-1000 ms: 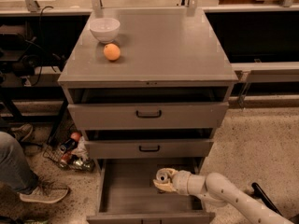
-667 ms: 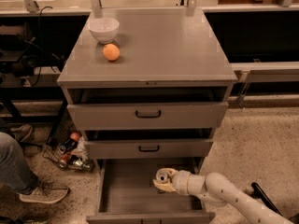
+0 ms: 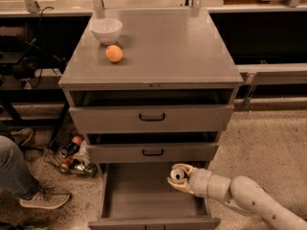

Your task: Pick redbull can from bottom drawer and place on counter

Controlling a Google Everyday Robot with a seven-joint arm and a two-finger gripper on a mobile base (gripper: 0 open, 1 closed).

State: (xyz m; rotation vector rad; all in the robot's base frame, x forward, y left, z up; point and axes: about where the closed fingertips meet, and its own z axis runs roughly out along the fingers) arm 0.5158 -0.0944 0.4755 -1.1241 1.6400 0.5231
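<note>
Gripper (image 3: pixel 176 176) reaches into the right side of the open bottom drawer (image 3: pixel 144 202), its 2 fingers clamped around the redbull can (image 3: pixel 178 174), silver top showing, well below the counter (image 3: pixel 177 47) holding 1 white bowl (image 3: pixel 106 30) and 1 orange (image 3: pixel 114 53).

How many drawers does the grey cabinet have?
3. The top drawer sits under the counter, the middle drawer below it, and the bottom drawer is pulled out furthest. The hand holds the redbull can over it. None look hidden.
</note>
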